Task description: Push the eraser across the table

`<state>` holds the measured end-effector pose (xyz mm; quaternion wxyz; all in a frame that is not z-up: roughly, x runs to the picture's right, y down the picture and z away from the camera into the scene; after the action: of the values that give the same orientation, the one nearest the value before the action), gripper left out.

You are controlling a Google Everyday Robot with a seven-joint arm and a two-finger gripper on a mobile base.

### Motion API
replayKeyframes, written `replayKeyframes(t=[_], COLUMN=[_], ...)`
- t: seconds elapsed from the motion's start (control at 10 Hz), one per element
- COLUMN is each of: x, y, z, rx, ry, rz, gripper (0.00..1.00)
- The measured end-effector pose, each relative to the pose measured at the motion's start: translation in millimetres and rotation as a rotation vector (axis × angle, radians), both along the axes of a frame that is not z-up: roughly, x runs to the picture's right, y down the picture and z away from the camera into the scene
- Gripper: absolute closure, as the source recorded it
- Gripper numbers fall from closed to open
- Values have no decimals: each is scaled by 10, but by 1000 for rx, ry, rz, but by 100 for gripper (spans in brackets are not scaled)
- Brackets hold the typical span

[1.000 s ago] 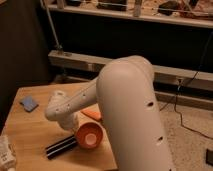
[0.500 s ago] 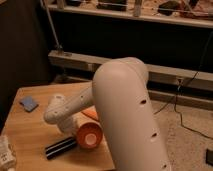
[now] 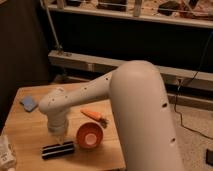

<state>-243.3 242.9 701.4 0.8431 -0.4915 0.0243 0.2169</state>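
Eraser (image 3: 58,149) lies flat near the front edge of the surface (image 3: 25,131), its long axis running roughly left to right, with the right end angled slightly toward the far side and just beside the red bowl (image 3: 89,135). The end effector (image 3: 59,136) points down over the eraser's middle, and I cannot tell whether it is open or closed. An orange carrot (image 3: 94,115) lies behind the bowl, and a blue pad (image 3: 29,103) sits near the far left corner.

No text, label, brand or number can be read anywhere. The gripper (image 3: 58,137) hangs over the eraser (image 3: 57,149), near the front edge of the worktop (image 3: 30,127).
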Motion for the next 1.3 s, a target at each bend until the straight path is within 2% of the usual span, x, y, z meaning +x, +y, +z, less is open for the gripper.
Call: replayKeyframes(t=[0.1,0.2,0.3,0.5,0.8,0.9,1.3], x=[-58,-71,-51,95,216,234,26], y=[-111,-258,-344,-454,-319,-231,-27], z=[-114,-175,-168,9,265,344,475], rx=[-30,-38,-30,21,113,159,257], ry=[-40,-63,-63,-11,90,129,166], rz=[37,70,83,74,-14,-53,-87], gripper=[100,100,100,100,100,100,100])
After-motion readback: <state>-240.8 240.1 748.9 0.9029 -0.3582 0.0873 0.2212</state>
